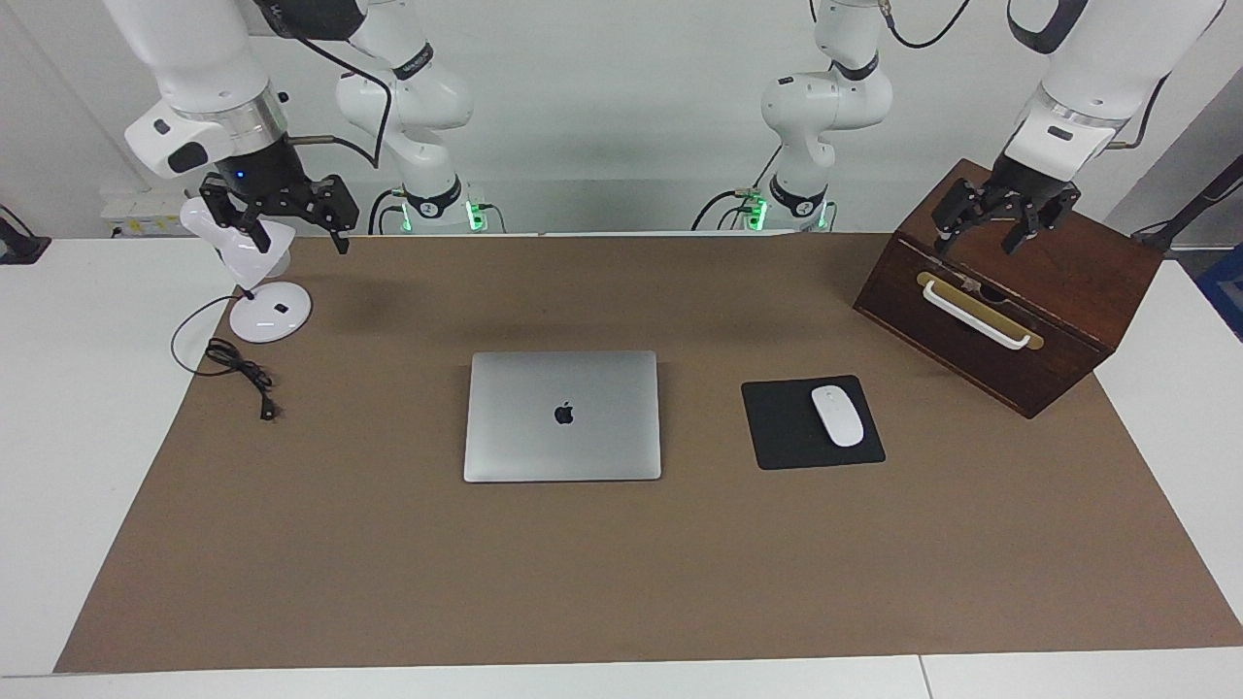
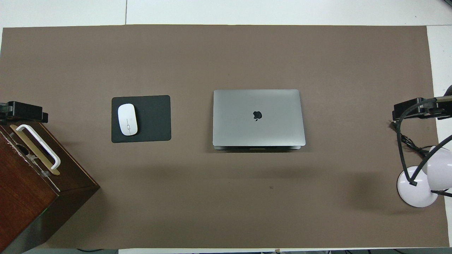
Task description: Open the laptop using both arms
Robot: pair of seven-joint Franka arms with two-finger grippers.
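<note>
Nothing begun: the laptop (image 1: 562, 416) lies shut mid-bench. The left gripper (image 1: 992, 225) hangs over the wooden box (image 1: 1010, 291), the right gripper (image 1: 282, 209) over the lamp (image 1: 254, 282), jaws of both open. Next, both must descend to the lid.

The left arm (image 1: 1097, 68) comes down from the top of the facing view. It is white with dark bands. Its wrist bends down and ends in a silver ring. The left gripper (image 1: 1005, 221) hangs up in the air. Its black fingers (image 1: 957, 218) point down and are spread wide apart. They hold nothing.

The right arm (image 1: 199, 73) comes down the same way. Its wrist has a silver ring too, and a small blue light glows just under it. The right gripper (image 1: 286, 225) also hangs in the air. Its black fingers (image 1: 233, 218) point down and are spread apart, with nothing between them.
</note>
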